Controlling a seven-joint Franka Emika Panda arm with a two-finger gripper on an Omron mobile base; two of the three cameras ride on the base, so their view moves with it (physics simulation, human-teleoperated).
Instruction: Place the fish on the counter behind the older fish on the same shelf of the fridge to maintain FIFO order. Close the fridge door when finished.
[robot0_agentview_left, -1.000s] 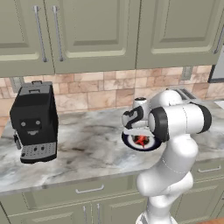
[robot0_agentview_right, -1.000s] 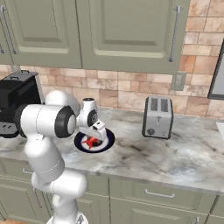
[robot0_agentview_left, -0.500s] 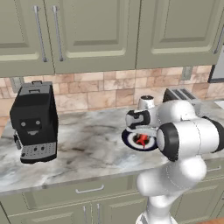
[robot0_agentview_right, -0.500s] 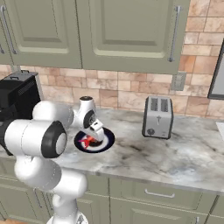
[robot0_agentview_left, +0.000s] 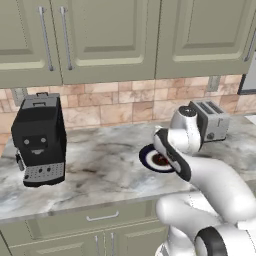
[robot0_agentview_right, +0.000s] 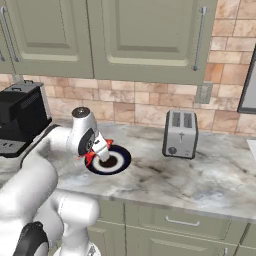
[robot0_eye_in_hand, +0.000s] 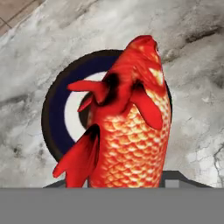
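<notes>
fish (robot0_eye_in_hand: 131, 127) is up off the dark-blue and white plate (robot0_eye_in_hand: 57, 118), filling the hand view and rising from between the fingers, so the gripper (robot0_agentview_right: 97, 152) looks clamped on it, though the fingertips themselves are hidden behind the body. in the right base view a bit of red shows at the hand, just over the plate on the counter (robot0_agentview_right: 200, 175). judgement: pickup looks done, everything else is left: carry it to the fridge, set it behind the older fish on that shelf, shut the door. toaster (robot0_agentview_right: 179, 134) and coffee machine (robot0_agentview_left: 39, 137) stand well apart from the plate.
</notes>
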